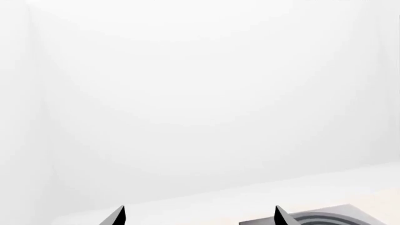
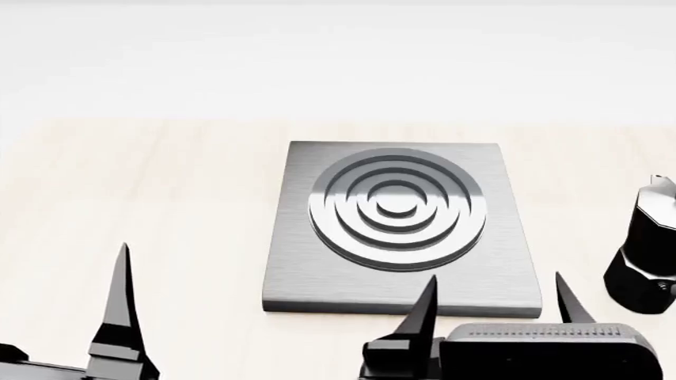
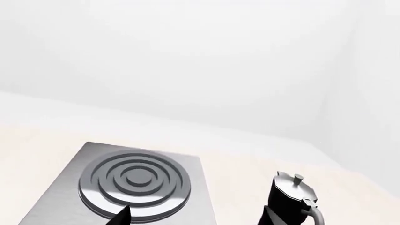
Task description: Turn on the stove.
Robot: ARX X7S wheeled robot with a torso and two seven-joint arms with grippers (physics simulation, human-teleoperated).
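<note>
The stove [image 2: 396,229] is a flat square grey brushed-metal hotplate with raised concentric rings, lying on the light wooden counter in the middle of the head view. It also shows in the right wrist view [image 3: 134,180], and one corner shows in the left wrist view [image 1: 337,216]. Its small black knob is not in view. My right gripper [image 2: 495,305] is open and empty at the stove's near right corner, its two tips spread wide [image 3: 196,218]. My left gripper [image 1: 198,218] is open and empty, left of the stove; one finger [image 2: 122,317] shows in the head view.
A black moka pot [image 2: 644,253] stands on the counter right of the stove, and shows in the right wrist view [image 3: 293,194]. A white wall runs behind the counter [image 2: 138,198].
</note>
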